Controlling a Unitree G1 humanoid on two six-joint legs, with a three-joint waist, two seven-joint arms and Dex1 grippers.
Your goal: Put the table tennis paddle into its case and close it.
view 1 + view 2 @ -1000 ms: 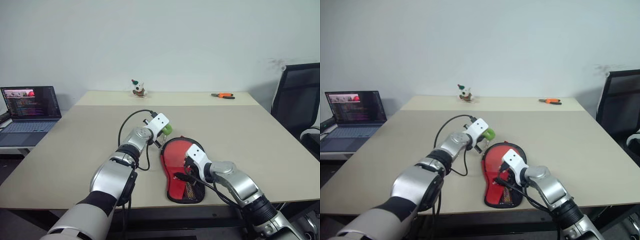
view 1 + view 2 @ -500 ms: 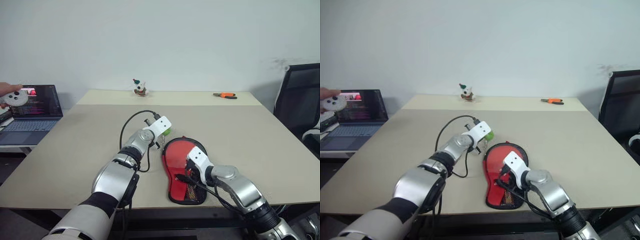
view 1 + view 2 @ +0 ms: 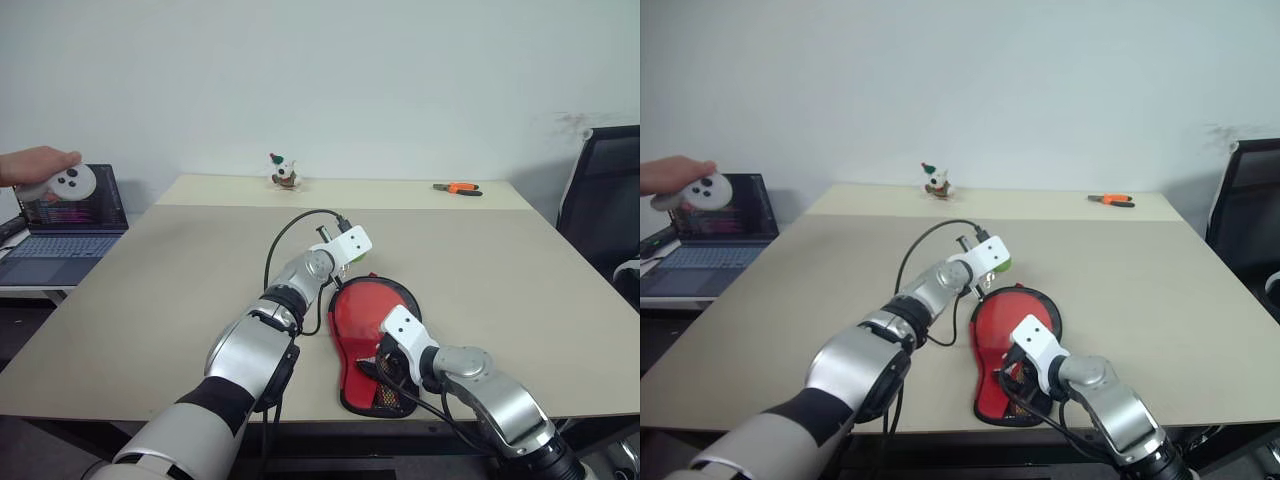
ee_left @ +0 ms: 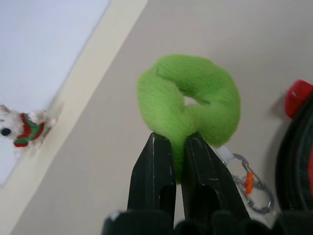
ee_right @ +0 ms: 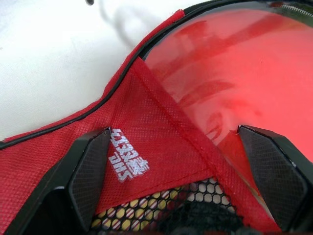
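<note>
Beige table (image 3: pixel 150 290), left jaws clenched on lime-green fob (image 4: pixel 188 100), right jaws spread wide over case (image 5: pixel 146 147) and paddle (image 5: pixel 220 88)

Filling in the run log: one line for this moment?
left gripper: shut on lime-green fob | right gripper: open over case | paddle: in case | zip: unclear

Office or lab room. Plain white wall (image 3: pixel 400 70), bare. Large beige table (image 3: pixel 180 290), second table butted behind it. Open laptop (image 3: pixel 62 225) on side desk at left, code on screen. Black office chair (image 3: pixel 600 215) at right edge. Orange-handled pliers (image 3: pixel 458 188) and small toy dog (image 3: pixel 285 172) on far table. Person's hand (image 3: pixel 35 165) at left holding white controller (image 3: pixel 68 183).
</note>
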